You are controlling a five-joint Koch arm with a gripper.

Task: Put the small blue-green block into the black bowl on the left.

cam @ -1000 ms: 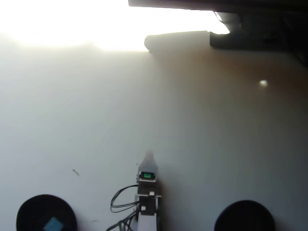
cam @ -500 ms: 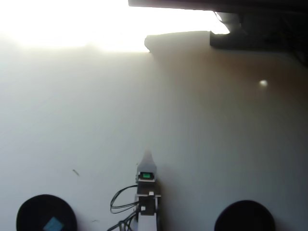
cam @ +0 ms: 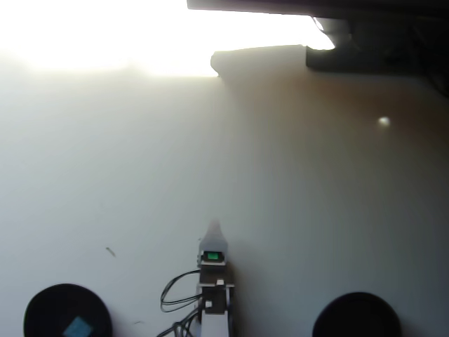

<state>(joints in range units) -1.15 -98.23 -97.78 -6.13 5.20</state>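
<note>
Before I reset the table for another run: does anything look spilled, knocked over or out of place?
Nothing stands out. The block lies inside the left black bowl, the other bowl sits upright, and the gripper is clear of both.

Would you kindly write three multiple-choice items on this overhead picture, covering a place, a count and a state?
1. Where is the small teal cube-shaped block?
A. on the bare table
B. inside the bowl at lower left
C. in the gripper
2. How many round matte black bowls show?
A. one
B. two
C. three
3. The bowl at lower right looks
A. empty
B. filled with blocks
C. overturned

B: the small teal cube-shaped block lies inside the left round matte black bowl.
B: a second bowl sits at lower right.
A: only dark interior shows.
</note>
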